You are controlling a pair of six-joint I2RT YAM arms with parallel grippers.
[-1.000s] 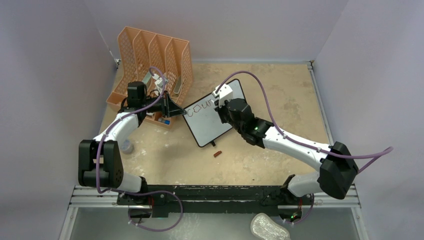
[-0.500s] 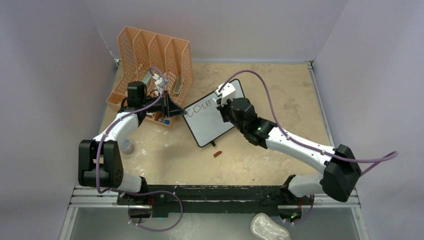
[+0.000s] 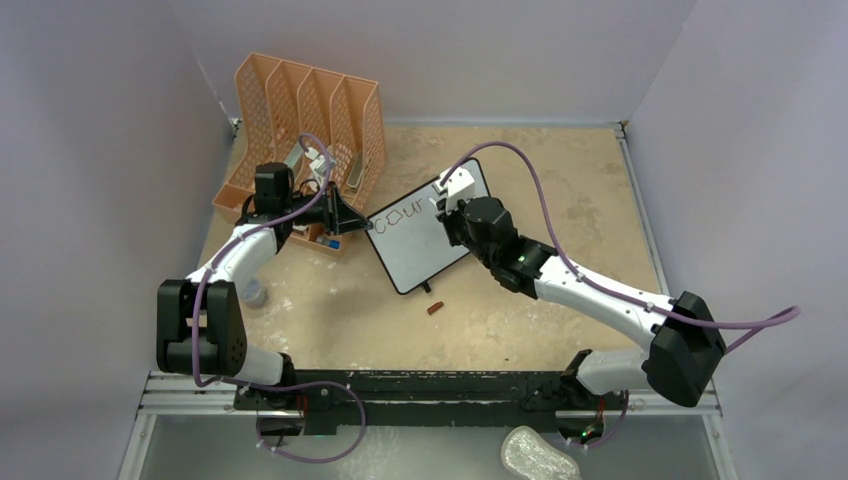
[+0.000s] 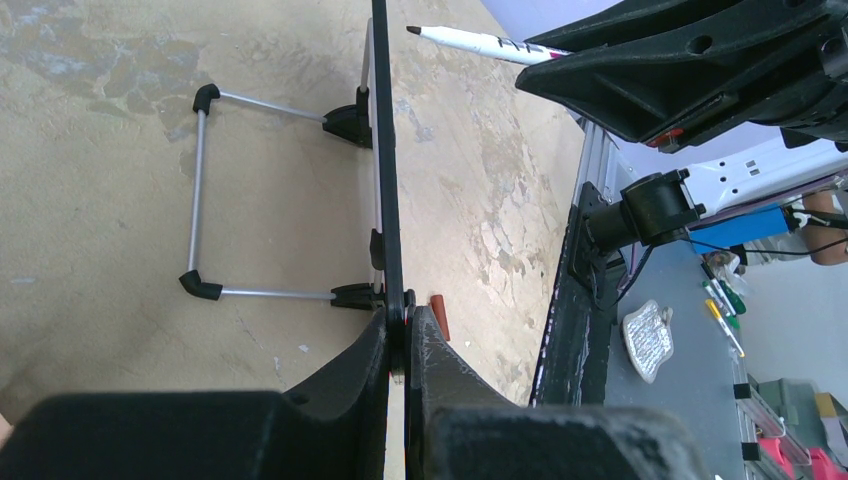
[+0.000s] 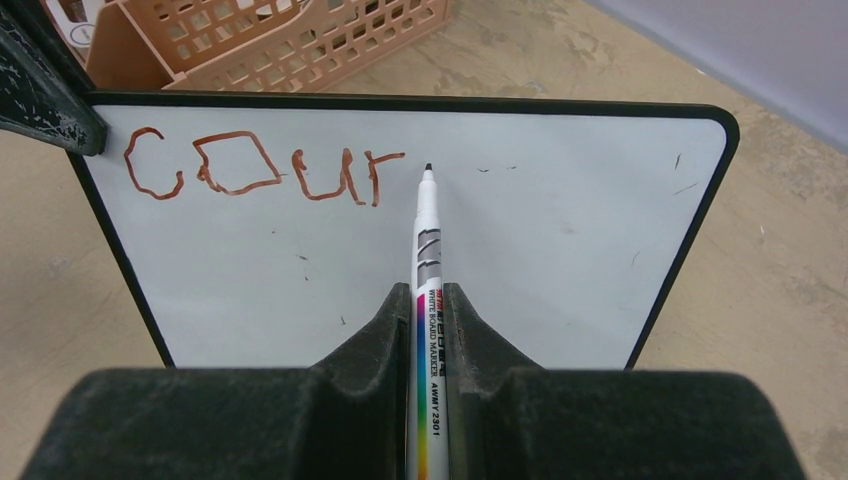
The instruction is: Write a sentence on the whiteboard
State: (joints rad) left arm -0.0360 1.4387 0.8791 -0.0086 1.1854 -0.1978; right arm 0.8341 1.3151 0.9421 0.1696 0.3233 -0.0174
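the sandy, stained desk (image 3: 560, 200) carries everything here. at its far left corner stands an orange perforated file organizer (image 3: 300, 100) with several upright slots. the whiteboard (image 3: 415, 255) stands near the middle of the desk, just right of the organizer and turned at an angle, propped at the back on a thin wire stand (image 4: 200, 190) with black feet that rest on the desk.

the left end effector (image 4: 398, 325) is shut tight on the board's black frame, pinching its edge near the upper left corner beside the first letter. the right end effector (image 5: 430, 300) is closed on a white whiteboard marker (image 5: 428, 240), which runs straight out between the fingers towards the board face with its cap off.

the sentence (image 5: 262, 172) so far reads "cour", in reddish-brown strokes along the top left of the board; the rest of the white surface bears only a few faint specks. the marker's dark tip sits just right of the "r", and from the left wrist view it stands a little off the board face, not touching.

a small reddish-brown piece (image 3: 434, 308) lies on the desk just in front of the board's near corner
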